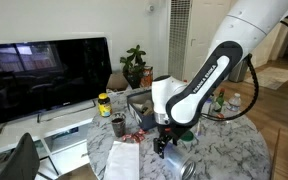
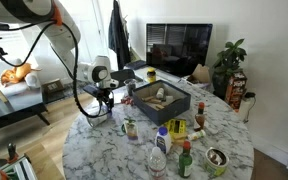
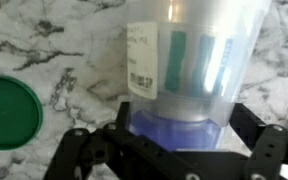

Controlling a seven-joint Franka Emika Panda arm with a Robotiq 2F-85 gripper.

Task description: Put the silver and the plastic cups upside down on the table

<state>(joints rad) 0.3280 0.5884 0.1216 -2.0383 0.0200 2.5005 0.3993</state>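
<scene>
Fingers (image 3: 169,160) around plastic cup (image 3: 189,60); green lid (image 3: 9,115) beside

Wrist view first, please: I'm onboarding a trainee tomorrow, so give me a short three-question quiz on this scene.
1. True or false: in the wrist view, the gripper brackets a clear plastic cup.
2. What colour is the round lid lying beside that cup? A red, B green, C yellow.
3. What pattern does the table show?

Key: 1 true. 2 B. 3 Marble, white with grey veins.
</scene>
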